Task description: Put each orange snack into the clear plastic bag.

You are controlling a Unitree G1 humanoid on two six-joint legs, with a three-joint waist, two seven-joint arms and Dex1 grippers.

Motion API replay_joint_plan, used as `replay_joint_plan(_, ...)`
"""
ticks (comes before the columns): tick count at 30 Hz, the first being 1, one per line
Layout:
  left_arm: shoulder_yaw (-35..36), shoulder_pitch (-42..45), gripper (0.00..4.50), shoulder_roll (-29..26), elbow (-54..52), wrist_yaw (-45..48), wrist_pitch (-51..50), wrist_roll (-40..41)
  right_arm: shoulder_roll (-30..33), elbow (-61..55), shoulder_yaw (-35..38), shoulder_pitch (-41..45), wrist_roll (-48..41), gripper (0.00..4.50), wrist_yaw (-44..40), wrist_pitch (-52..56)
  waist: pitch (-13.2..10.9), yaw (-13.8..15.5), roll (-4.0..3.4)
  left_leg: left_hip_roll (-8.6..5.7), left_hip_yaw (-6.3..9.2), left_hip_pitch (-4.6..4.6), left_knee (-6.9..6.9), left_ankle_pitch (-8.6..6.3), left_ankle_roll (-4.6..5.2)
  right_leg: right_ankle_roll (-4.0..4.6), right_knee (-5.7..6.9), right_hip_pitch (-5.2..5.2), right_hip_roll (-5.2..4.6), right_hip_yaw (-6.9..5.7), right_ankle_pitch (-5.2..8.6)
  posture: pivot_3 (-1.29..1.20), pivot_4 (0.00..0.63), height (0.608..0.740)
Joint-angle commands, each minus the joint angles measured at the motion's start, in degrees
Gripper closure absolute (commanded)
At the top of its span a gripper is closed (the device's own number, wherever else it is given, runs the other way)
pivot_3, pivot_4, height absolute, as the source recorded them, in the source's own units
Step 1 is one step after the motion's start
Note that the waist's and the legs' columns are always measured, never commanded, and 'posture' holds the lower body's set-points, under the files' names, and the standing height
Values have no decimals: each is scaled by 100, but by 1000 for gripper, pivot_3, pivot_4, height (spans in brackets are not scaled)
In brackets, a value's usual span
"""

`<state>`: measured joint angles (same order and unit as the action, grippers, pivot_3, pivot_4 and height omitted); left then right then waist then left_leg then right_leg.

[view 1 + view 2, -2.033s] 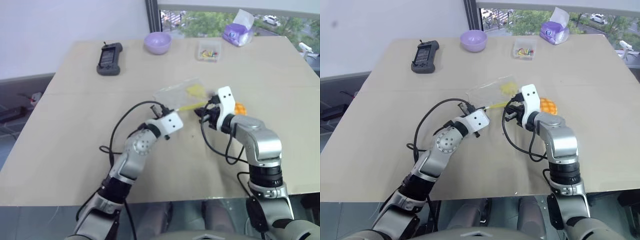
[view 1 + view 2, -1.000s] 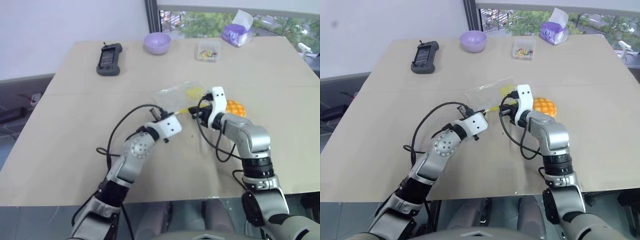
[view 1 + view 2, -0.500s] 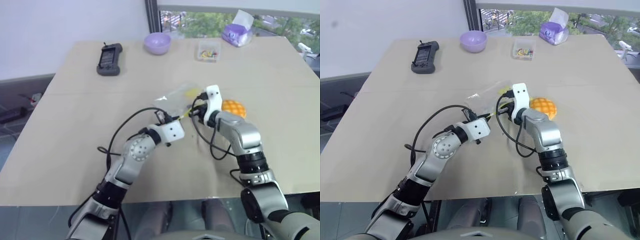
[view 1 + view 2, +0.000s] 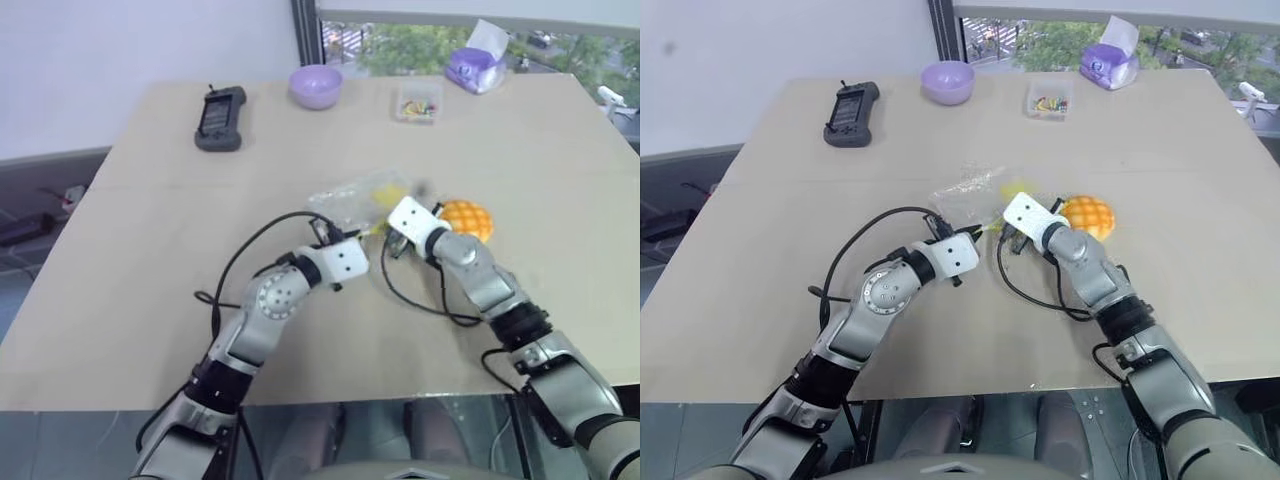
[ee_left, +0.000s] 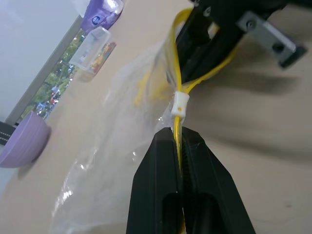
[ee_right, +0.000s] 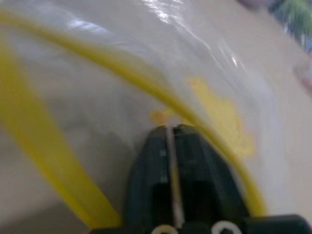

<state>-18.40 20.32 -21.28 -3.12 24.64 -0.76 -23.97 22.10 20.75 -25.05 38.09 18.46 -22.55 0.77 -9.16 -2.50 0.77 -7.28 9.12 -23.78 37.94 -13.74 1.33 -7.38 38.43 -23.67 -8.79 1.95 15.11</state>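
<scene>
Holding bag (image 4: 352, 196) mouth: left gripper (image 5: 179, 141) clamped on zip strip (image 5: 176, 78), right gripper (image 6: 171, 130) inside the mouth, nearly closed. Bun (image 4: 466, 218) outside. Risk: film slips, mouth collapses.

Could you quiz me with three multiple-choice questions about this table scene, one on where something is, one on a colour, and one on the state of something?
1. Where does the orange snack lie?
A. inside the clear plastic bag
B. on the table beside the right gripper
C. in the purple bowl

2. What colour is the zip strip of the clear plastic bag?
A. yellow
B. red
C. blue

3. What is the left gripper doing?
A. hanging open above the table
B. holding the black handheld device
C. pinching the bag's zip edge

Answers:
1. B: the bun sits on bare tabletop just past the right gripper, outside the bag.
2. A: the left wrist view shows a yellow strip running along the bag's mouth.
3. C: its two black fingers are closed with the yellow strip between them.
</scene>
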Motion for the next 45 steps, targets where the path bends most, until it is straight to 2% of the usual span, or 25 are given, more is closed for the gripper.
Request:
replay_joint_plan(1,116,118,4500,-28,-13,-66,122,52,191,79,-225,150,542,2375,21,-537,0,-4,0,0,0,1,0,0,0,0,0,0,0,0,0,0,150,740)
replay_joint_plan(6,143,129,4500,54,-35,-138,72,78,272,278,-199,299,1102,48,208,-366,3,-6,1,2,-1,4,0,0,0,0,0,8,3,1,0,0,150,740)
replay_joint_plan(11,198,107,4500,126,-65,-274,-67,19,509,301,-167,309,1524,48,190,-256,6,32,1,1,2,7,9,0,0,0,5,11,4,0,0,0,150,740)
replay_joint_plan(15,189,112,4500,112,-34,-316,-88,7,557,-126,8,156,1268,48,-236,-207,6,54,2,-3,4,5,16,0,0,0,6,14,2,0,0,0,150,740)
replay_joint_plan(22,281,155,4500,175,36,-494,-314,-5,520,-1943,885,-353,-297,48,-1460,469,5,31,1,-1,4,-3,15,0,0,0,6,12,2,0,0,0,150,740)
replay_joint_plan(24,304,154,4500,183,55,-546,-366,-16,755,-2648,1072,-700,-850,48,-2109,964,5,31,1,-1,4,-4,15,-1,0,0,6,11,2,0,0,0,150,740)
replay_joint_plan(27,315,180,4500,210,89,-582,-395,-11,1255,-3286,1169,-1154,-1116,48,-2651,1430,5,67,2,-2,9,-4,15,-1,2,0,2,13,1,-4,0,0,150,740)
replay_joint_plan(33,308,216,4500,262,127,-603,-403,-13,1278,-3275,2132,-1384,-1704,48,-2248,2377,4,76,2,-1,6,-3,15,-2,2,-1,3,15,0,-5,0,0,150,740)
replay_joint_plan(40,266,234,4500,261,162,-527,-367,-8,674,-2194,3031,-777,-2004,48,-1019,3276,5,84,2,-1,5,-3,14,-1,2,0,4,14,-1,-4,0,0,150,740)
replay_joint_plan(45,262,238,4500,238,157,-517,-353,-22,293,-1780,3445,-598,-2618,48,-859,3830,4,80,2,-1,3,-5,14,-1,2,0,3,13,-5,-2,0,0,150,740)
